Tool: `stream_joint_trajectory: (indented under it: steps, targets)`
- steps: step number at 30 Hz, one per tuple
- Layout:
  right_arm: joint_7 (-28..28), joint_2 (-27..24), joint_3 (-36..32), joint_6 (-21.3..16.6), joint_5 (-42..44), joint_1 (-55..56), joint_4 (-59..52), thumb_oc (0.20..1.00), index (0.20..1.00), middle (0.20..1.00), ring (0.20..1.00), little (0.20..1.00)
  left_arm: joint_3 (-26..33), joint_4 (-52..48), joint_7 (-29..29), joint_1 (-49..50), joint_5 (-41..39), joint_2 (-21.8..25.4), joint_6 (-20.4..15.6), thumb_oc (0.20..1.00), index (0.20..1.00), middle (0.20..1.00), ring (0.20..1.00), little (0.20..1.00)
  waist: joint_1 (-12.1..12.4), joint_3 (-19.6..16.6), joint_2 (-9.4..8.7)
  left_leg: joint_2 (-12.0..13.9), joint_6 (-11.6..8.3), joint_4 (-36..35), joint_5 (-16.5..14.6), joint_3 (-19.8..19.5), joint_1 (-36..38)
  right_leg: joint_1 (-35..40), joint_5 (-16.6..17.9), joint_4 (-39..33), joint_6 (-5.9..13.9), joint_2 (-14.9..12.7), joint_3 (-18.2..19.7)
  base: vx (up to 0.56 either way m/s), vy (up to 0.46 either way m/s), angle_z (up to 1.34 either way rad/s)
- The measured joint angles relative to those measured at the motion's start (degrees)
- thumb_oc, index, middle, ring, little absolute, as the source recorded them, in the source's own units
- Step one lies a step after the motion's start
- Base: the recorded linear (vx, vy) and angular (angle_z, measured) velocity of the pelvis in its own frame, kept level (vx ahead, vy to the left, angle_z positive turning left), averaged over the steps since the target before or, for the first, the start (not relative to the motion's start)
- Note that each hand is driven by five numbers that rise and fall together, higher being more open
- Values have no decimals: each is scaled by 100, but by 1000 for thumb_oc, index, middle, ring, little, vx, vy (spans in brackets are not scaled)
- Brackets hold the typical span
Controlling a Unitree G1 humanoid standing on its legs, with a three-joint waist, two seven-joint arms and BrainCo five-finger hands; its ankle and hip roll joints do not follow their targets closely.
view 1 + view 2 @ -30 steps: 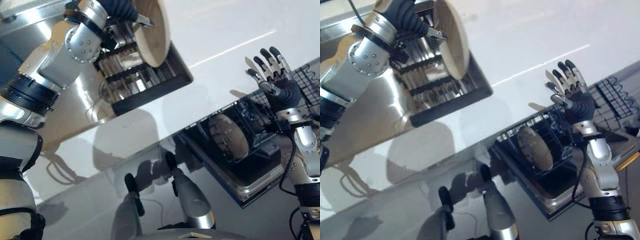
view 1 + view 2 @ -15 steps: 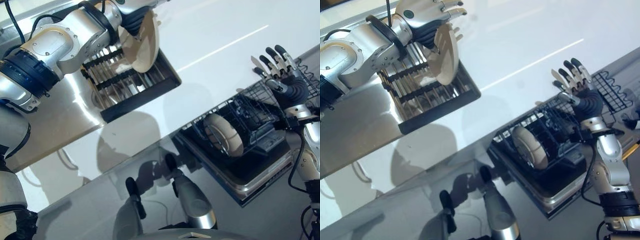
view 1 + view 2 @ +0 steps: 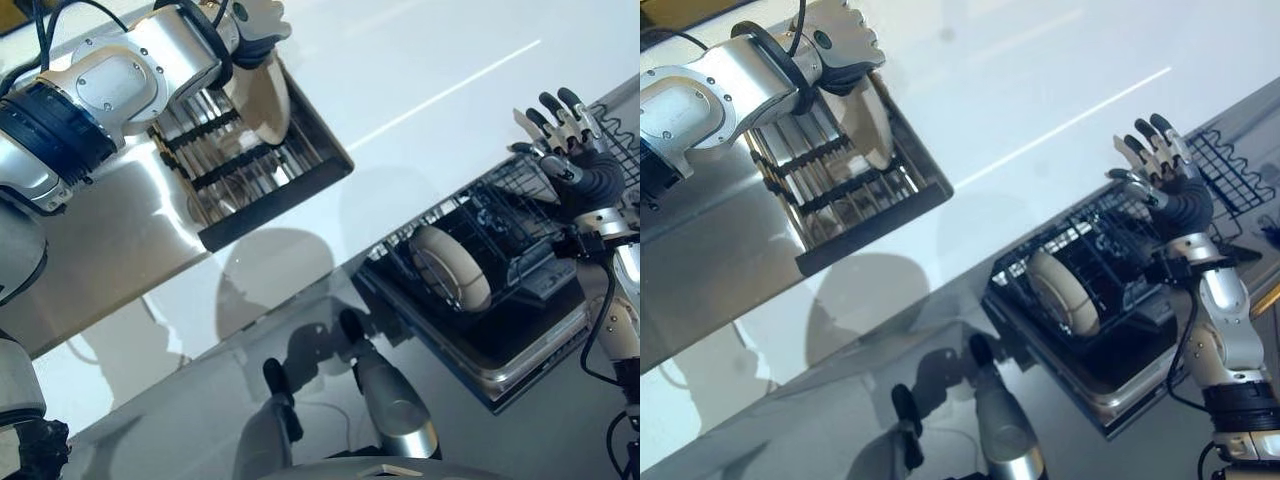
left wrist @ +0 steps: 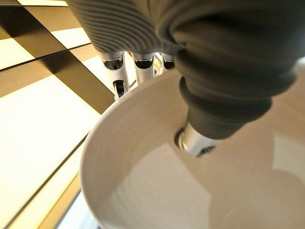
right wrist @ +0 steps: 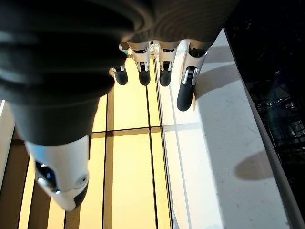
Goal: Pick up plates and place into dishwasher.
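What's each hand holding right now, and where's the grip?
Left hand pinches a cream plate at its rim, thumb on the inner face, above the drying rack. Right hand is open, holding nothing.

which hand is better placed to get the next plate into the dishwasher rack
Left, probably. The left hand already grips a round beige plate over the metal drying rack. The right hand is open and empty above the black wire dishwasher rack, where another beige plate stands.
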Motion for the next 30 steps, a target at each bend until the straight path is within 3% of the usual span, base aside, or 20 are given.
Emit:
stream_joint_trajectory:
  steps: [11, 17, 21, 26, 30]
  targets:
    - [5, -48, 54, -50, -9, 14, 29, 1000, 1000, 1000, 1000, 1000, -36, 40, 421, 0, 209, 240, -177, 200, 200, 200, 200, 200, 115, -3, 4, -3, 11, 53, 9, -4, 13, 19, -29, 49, 28, -6, 3, 0, 3, 0]
    - [7, -12, 60, -49, -74, 100, 37, 1000, 1000, 1000, 1000, 1000, 49, -180, 1338, 2, -330, 659, -169, 200, 200, 200, 200, 200, 133, -17, 22, -3, 4, -56, 1, 6, 324, 284, -56, 45, -1, 1, -2, 65, 43, 0]
    - [26, 8, 46, -26, -135, 193, 38, 1000, 1000, 1000, 1000, 1000, 739, -373, 1993, 80, -840, 908, -166, 200, 200, 200, 200, 200, 194, -126, 96, -1, -2, -178, -10, 10, 606, 516, -150, 36, 10, 5, -12, 127, 59, 1]
    - [138, 20, 38, 201, -243, 412, 36, 1000, 1000, 1000, 1000, 1000, 1943, -446, 2528, 851, -1097, 1039, -415, 200, 200, 200, 200, 200, 279, -698, 381, 11, 1, -385, -18, 28, 930, 779, -258, -38, 26, 18, -34, 85, 50, 1]
    - [110, 141, -92, 301, -315, 698, 36, 1000, 1000, 1000, 1000, 1000, 2795, -644, 2837, 1709, -1680, 1175, -727, 200, 200, 200, 200, 200, 305, -1102, 403, 9, 36, -497, -62, 33, 1111, 923, -331, -57, 48, 18, -51, 41, 58, 1]
